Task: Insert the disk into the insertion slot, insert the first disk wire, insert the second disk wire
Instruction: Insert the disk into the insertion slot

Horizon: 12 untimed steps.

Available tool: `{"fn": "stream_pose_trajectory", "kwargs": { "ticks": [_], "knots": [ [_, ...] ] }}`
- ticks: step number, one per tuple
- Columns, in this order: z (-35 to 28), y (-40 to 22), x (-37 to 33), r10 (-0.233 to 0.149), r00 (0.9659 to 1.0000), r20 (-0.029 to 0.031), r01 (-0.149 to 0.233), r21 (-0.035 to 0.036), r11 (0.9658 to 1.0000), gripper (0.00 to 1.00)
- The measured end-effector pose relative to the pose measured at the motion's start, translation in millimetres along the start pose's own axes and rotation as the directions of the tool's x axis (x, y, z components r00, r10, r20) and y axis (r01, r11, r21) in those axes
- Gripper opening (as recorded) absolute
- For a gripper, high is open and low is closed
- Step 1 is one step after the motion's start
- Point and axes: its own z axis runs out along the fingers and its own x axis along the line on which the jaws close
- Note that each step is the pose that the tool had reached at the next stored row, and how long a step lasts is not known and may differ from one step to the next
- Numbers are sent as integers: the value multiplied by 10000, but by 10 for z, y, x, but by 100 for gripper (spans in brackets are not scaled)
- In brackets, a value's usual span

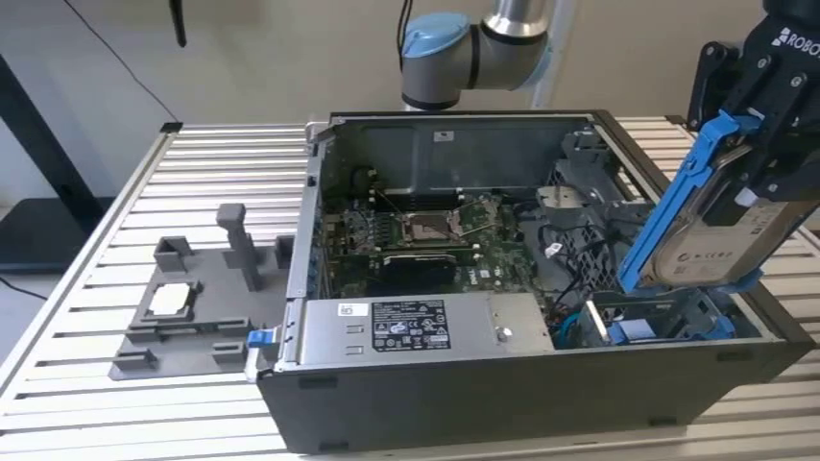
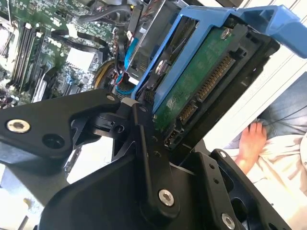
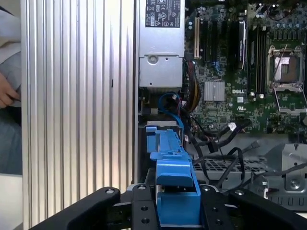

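My gripper (image 1: 759,168) is shut on the disk (image 1: 720,240), a silver-grey drive in a bright blue carrier (image 1: 673,202). It holds the disk tilted steeply above the open computer case at the exterior view's right end. The disk's lower edge hangs just over the insertion slot (image 1: 660,322), a bay with blue plastic parts. In the second wrist view the disk's green circuit board and connectors (image 2: 196,81) face the camera between black fingers (image 2: 146,148). In the first wrist view the blue carrier (image 3: 173,187) sits between the fingers (image 3: 218,206). A blue disk wire (image 3: 169,103) loops near the slot.
The open case holds a motherboard (image 1: 423,235) and a labelled power supply (image 1: 410,327). Black cables (image 3: 225,136) lie loose beside the bay. A grey fixture (image 1: 192,307) stands on the slatted table (image 1: 77,384). A person's hand (image 2: 252,139) rests close to the table edge.
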Motion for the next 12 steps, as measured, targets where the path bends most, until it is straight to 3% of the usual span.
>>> {"fn": "stream_pose_trajectory", "kwargs": {
  "ticks": [12],
  "knots": [
    [114,-4,-2,-20,10000,-12,20,0,10000,33]
  ]
}}
